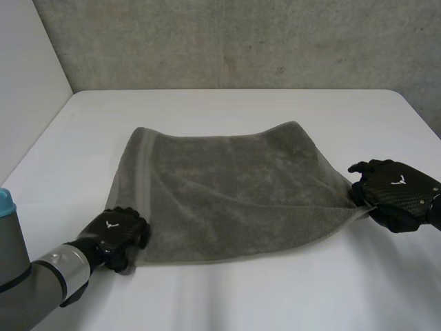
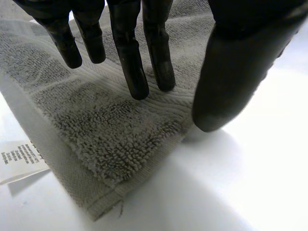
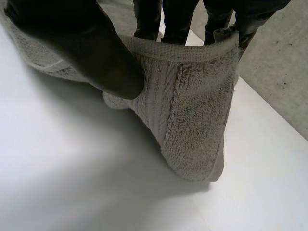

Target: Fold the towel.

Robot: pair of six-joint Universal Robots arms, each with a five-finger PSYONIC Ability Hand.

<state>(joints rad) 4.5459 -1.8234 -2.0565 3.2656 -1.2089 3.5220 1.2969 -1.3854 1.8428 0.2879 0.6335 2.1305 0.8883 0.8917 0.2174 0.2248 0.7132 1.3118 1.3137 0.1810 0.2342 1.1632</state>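
A grey towel (image 1: 227,193) lies spread out on the white table (image 1: 241,296), a hemmed edge along the left side. My left hand (image 1: 117,233) rests at the towel's near-left corner. In the left wrist view this hand (image 2: 130,57) is open: straight fingers hover just over the corner of the towel (image 2: 110,130) and the thumb stands apart beside the edge. My right hand (image 1: 396,193) is at the near-right corner. In the right wrist view its thumb (image 3: 91,48) and fingers pinch the towel's hem, and the towel's corner (image 3: 197,120) hangs lifted off the table.
A white care label (image 2: 17,159) sticks out from under the towel's corner by my left hand. A grey wall (image 1: 241,41) stands behind the table's far edge. Bare table surrounds the towel on every side.
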